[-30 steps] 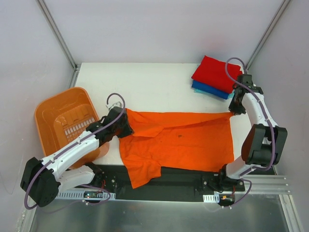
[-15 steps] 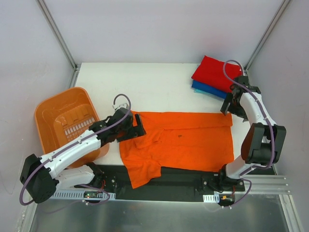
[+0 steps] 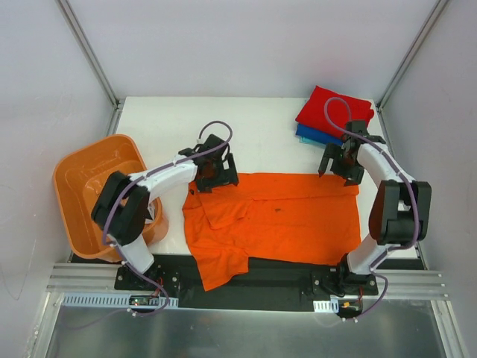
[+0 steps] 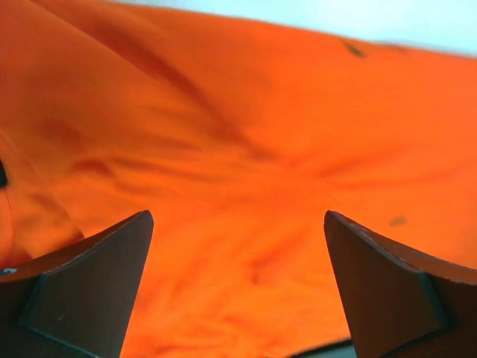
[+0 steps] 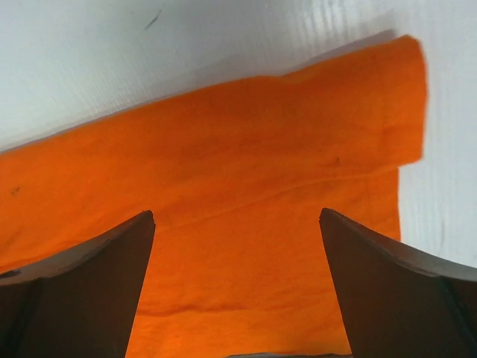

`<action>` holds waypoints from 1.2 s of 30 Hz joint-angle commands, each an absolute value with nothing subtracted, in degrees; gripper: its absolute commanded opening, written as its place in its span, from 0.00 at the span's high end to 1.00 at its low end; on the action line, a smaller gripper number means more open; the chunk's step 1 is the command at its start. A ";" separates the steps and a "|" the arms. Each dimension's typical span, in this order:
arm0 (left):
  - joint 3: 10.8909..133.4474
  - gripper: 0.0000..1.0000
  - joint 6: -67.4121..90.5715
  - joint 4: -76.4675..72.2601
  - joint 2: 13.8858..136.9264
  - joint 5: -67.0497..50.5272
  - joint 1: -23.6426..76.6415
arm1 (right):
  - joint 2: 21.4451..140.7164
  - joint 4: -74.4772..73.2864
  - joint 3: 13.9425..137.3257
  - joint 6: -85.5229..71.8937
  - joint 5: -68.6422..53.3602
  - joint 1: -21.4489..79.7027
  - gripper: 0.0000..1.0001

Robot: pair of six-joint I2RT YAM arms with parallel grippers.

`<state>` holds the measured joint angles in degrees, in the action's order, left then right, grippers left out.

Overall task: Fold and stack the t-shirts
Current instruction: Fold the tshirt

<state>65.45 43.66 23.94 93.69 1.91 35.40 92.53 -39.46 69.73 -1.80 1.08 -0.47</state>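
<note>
Shirt first: the orange t-shirt lies spread flat over the near half of the white table. Its far edge is turned over into a narrow strip along the 12 o'clock side. At about 7 o'clock one part of it drapes past the table's near edge onto the black base rail.

The left gripper hangs over the shirt's 11 o'clock corner. In the left wrist view its fingers stand wide apart, with only rumpled orange cloth below and nothing held between them. The right gripper is over the 1 o'clock corner. Its fingers are also spread wide and hold nothing. Beneath them the right wrist view shows the folded strip, the shirt's end and bare table beyond. Whether either gripper touches the cloth I cannot tell.

At the table's 1 o'clock corner sits a folded red shirt on top of a folded blue shirt. An orange basket stands at the table's 9 o'clock side, overhanging the left edge.
</note>
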 commanded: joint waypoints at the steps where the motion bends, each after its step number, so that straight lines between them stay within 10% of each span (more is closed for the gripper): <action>1: 69.16 0.01 41.40 22.86 100.62 -2.02 30.51 | 99.46 -37.97 72.94 -1.41 -1.93 -0.09 0.03; 24: 96.05 0.01 38.32 22.32 126.91 -9.14 16.53 | 125.85 -44.47 102.91 -1.23 -0.53 -1.14 0.03; 36: 99.24 0.01 31.21 22.59 115.07 -11.26 20.38 | 110.59 -45.09 99.77 1.50 2.28 -0.17 0.03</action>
<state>100.03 36.23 22.15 125.89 -11.90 16.93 123.92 -44.01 102.59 -0.03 -0.27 -0.75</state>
